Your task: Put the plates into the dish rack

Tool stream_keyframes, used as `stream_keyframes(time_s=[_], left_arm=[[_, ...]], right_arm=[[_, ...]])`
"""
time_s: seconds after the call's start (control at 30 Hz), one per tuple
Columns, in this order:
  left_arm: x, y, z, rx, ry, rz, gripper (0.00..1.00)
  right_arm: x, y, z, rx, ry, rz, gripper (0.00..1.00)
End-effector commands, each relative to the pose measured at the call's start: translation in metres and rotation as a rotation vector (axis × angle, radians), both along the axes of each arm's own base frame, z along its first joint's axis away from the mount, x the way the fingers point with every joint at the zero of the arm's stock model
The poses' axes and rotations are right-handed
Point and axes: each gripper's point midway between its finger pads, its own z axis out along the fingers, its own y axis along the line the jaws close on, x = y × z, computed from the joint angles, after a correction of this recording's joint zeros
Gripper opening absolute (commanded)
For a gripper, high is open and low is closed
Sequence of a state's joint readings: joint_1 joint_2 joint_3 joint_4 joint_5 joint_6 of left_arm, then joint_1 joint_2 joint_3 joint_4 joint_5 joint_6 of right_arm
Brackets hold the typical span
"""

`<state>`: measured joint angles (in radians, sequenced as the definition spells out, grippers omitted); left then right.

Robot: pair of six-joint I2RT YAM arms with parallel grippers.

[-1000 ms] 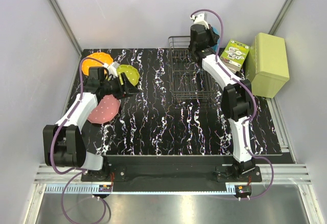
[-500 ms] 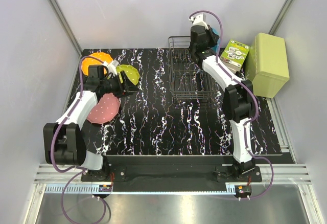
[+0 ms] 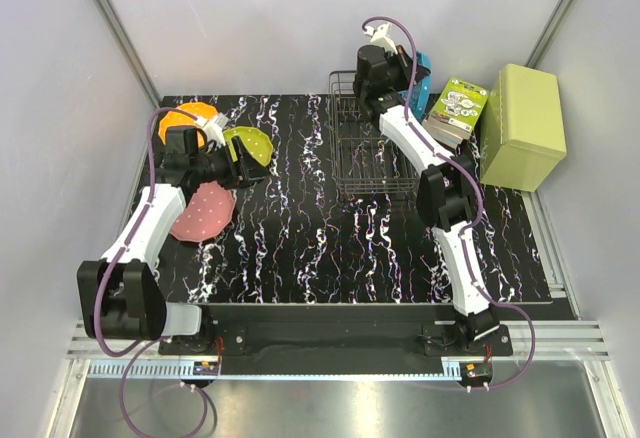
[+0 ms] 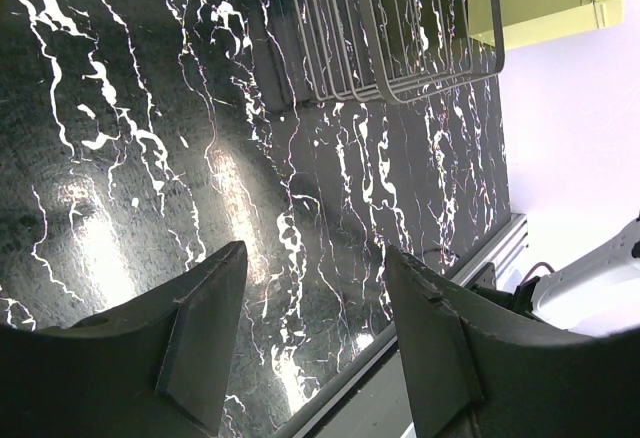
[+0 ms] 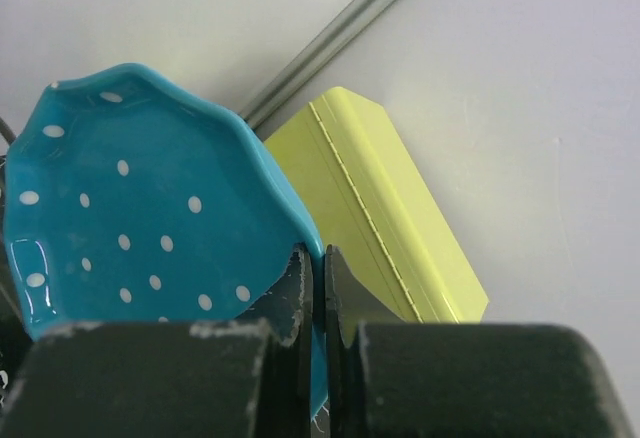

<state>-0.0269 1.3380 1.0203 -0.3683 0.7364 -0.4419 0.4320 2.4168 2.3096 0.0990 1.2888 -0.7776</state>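
My right gripper [image 5: 320, 268] is shut on the rim of the blue plate [image 5: 140, 208], a teal dish with white dots. In the top view it holds that blue plate [image 3: 422, 68] on edge in the air, above the back right corner of the black wire dish rack [image 3: 375, 148]. At the table's left lie the orange plate [image 3: 190, 118], the yellow-green plate [image 3: 254, 142] and the pink plate [image 3: 205, 210]. My left gripper [image 3: 238, 166] hovers at the yellow-green plate's near edge. In the left wrist view this gripper [image 4: 315, 255] stands open, with only the table between its fingers.
A light green box [image 3: 522, 123] stands at the back right, with a small stack of books lying between it and the rack. The left wrist view shows the rack [image 4: 400, 28] ahead. Grey walls close in on both sides.
The right arm has raised the blue plate and carried it a little to the left, over the rack's back edge. The left arm has risen slightly, its jaws unchanged.
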Motion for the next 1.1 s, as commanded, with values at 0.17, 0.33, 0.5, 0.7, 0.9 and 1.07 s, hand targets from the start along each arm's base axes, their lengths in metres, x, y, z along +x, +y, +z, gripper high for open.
stream_keyframes(time_s=[0.17,0.33,0.5,0.7,0.9,1.07], left_arm=[[-0.001,0.003,0.007,0.011,-0.056,0.004,0.62],[0.001,0.003,0.005,0.008,-0.05,0.006,0.62],[0.002,0.003,0.006,0.007,-0.054,0.005,0.62],[0.001,0.003,0.001,0.009,-0.043,0.005,0.62],[0.003,0.003,0.003,0.007,-0.049,0.009,0.62],[0.003,0.003,0.001,0.009,-0.049,0.011,0.63]], right_arm=[[-0.024,-0.002,0.052,0.087,-0.181,-0.081,0.0],[-0.022,0.018,0.04,0.073,-0.152,-0.045,0.0],[-0.015,0.023,0.032,0.047,-0.124,-0.025,0.0],[-0.01,0.024,0.02,0.002,-0.066,-0.012,0.0],[-0.005,0.024,0.016,0.001,-0.068,-0.013,0.0],[0.003,0.018,0.005,-0.003,-0.063,-0.026,0.0]])
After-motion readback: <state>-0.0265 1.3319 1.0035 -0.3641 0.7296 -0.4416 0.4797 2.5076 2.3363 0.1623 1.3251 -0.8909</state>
